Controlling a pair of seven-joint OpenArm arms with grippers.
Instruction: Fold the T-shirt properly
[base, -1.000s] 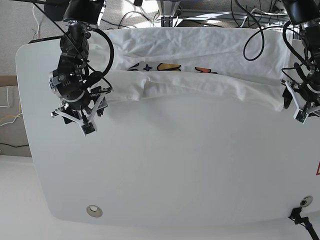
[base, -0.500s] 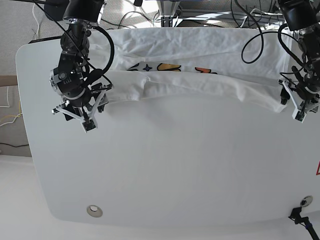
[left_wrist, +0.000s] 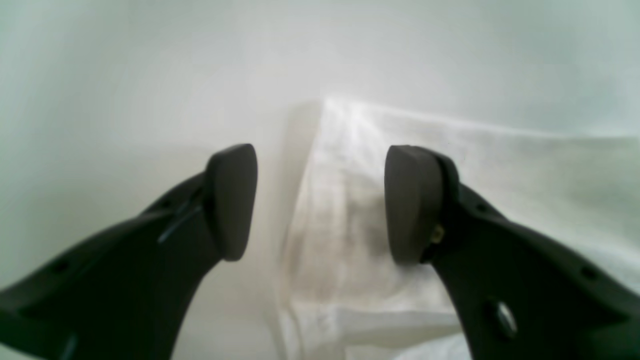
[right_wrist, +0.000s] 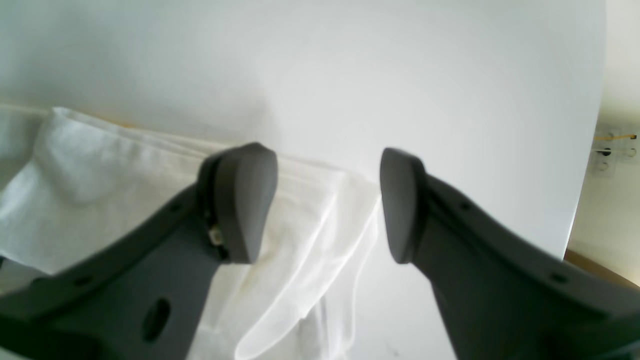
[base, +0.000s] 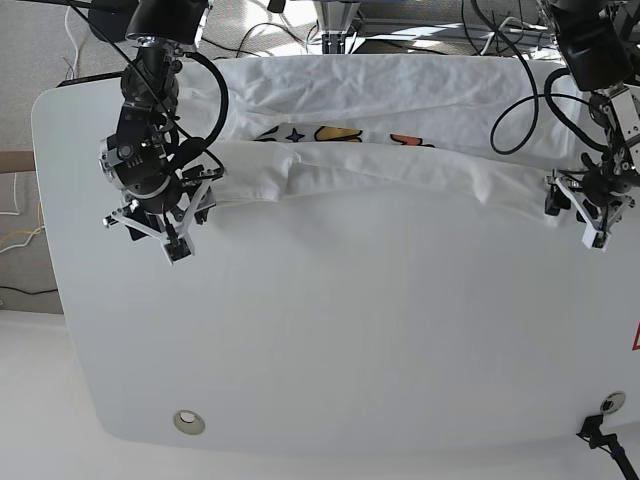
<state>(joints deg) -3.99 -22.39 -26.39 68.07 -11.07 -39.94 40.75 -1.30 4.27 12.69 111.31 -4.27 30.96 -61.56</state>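
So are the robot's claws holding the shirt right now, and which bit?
Nothing is held. Both the left gripper and the right gripper hang open over the ends of the T-shirt's folded edge, pinching no cloth.

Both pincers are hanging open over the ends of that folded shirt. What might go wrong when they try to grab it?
1. The left pincer straddles the T-shirt's corner edge, so closing may catch only a sliver, or pinch one layer.
2. The right pincer sits over thin, loose folds near the hem; it may grab several layers and bunch them.
3. If the two grips differ, lifting may skew the fold across the table.
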